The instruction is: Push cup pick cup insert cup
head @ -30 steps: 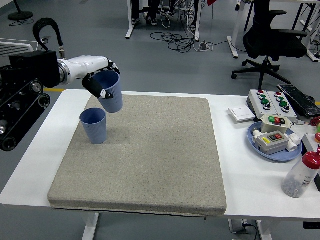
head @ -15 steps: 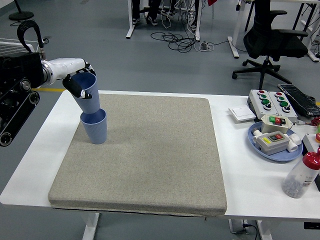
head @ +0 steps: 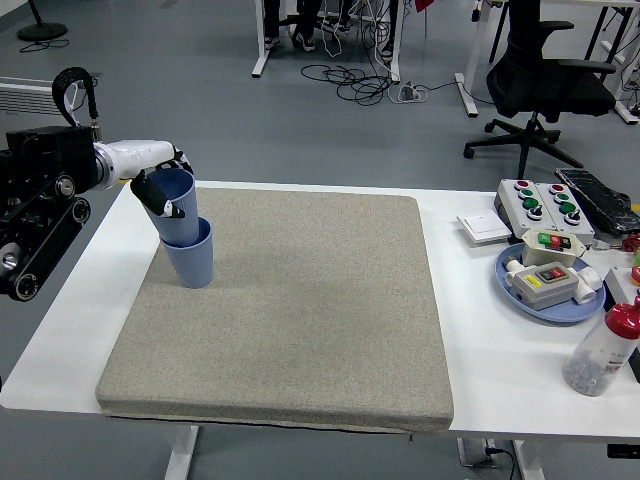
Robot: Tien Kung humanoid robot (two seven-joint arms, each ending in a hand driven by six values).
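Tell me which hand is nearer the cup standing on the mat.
Left. The left hand holds the upper cup partly inside the standing cup, right above it. The right hand is out of view.

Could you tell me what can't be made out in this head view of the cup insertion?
- How deep the held cup sits in the standing cup: the lower cup's wall hides its base.
- Left hand fingers behind the held cup: hidden by the cup.
- Right arm: outside the frame.
- Bottle at the right: cut by the edge.
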